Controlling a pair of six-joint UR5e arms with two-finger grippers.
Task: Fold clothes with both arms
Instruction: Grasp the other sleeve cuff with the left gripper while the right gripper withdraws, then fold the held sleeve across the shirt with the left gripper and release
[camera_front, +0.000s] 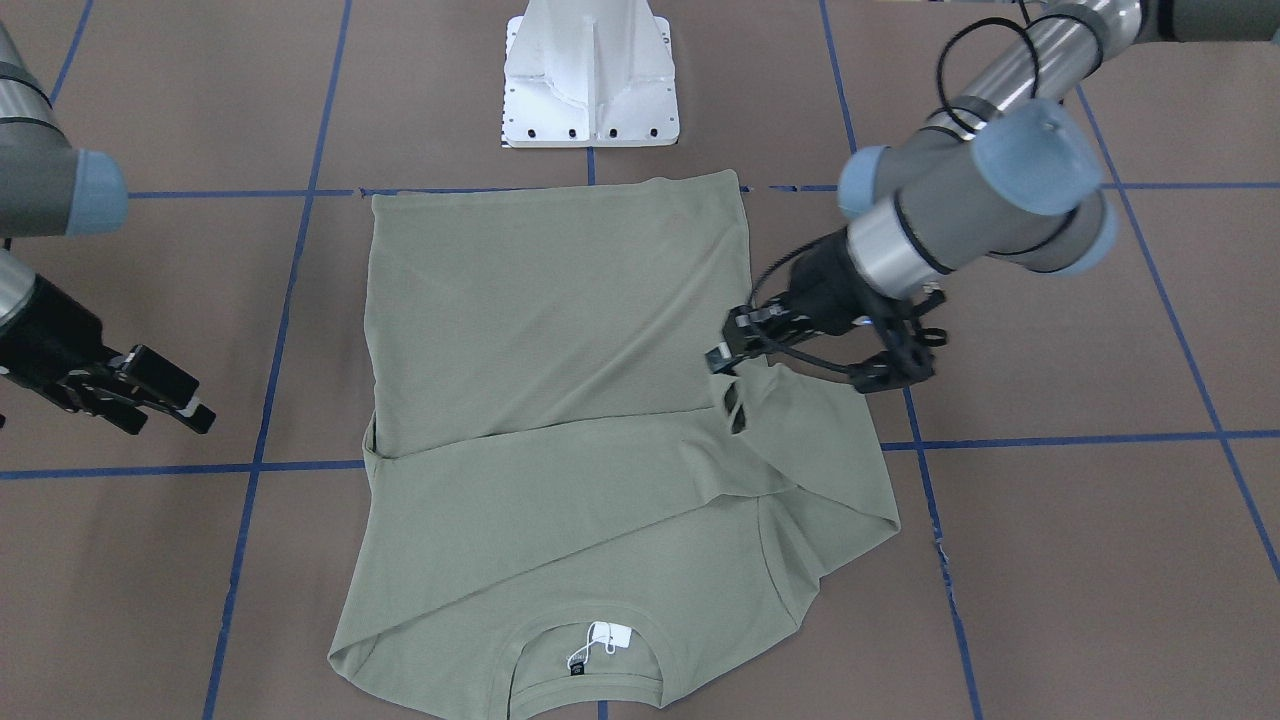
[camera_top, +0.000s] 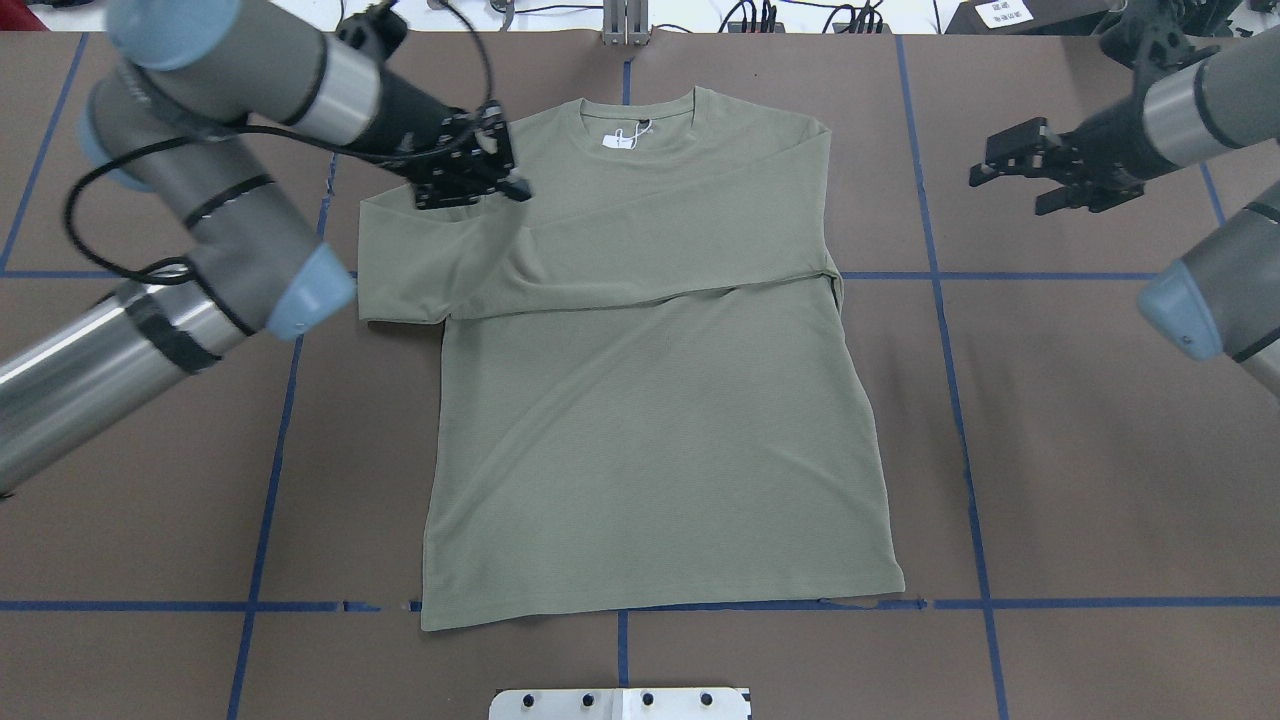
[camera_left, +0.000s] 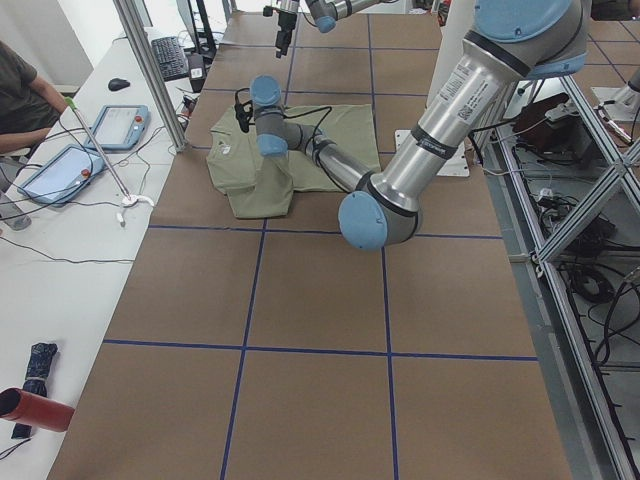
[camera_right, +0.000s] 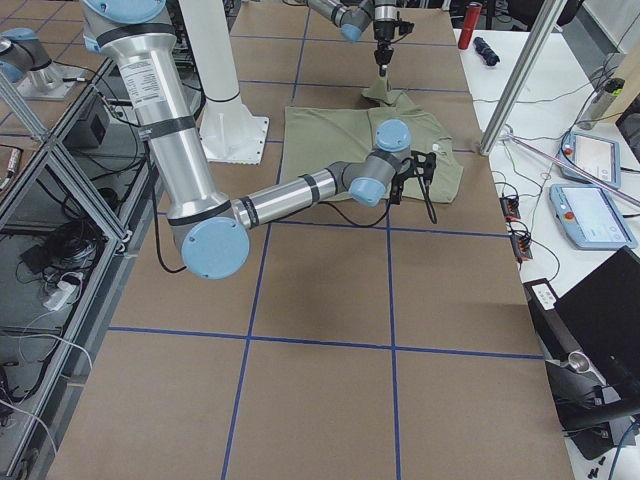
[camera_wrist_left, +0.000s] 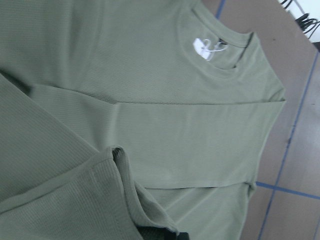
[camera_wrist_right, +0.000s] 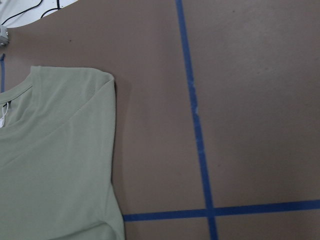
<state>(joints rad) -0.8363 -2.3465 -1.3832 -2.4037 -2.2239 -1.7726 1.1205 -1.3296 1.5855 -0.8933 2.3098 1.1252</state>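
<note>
Sleeve cuff (camera_wrist_left: 125, 165) clenched in the left tool (camera_top: 510, 186), held up well above the green shirt (camera_top: 650, 420).
Left arm (camera_top: 230, 200) doubles back at its elbow and reaches over the shirt's shoulder, near the collar tag (camera_top: 620, 138). The right tool (camera_top: 1010, 180) hangs released and empty over bare desk (camera_top: 1100, 450), apart from the shirt. The shirt lies flat mid-desk, hem toward the white pedestal (camera_front: 590, 80), one sleeve folded across the chest. Blue tape lines (camera_top: 955, 400) grid the brown desk. Beyond it, a white side desk (camera_left: 60, 230) carries tablets (camera_left: 120, 125), with a person (camera_left: 20, 90) seated there.
</note>
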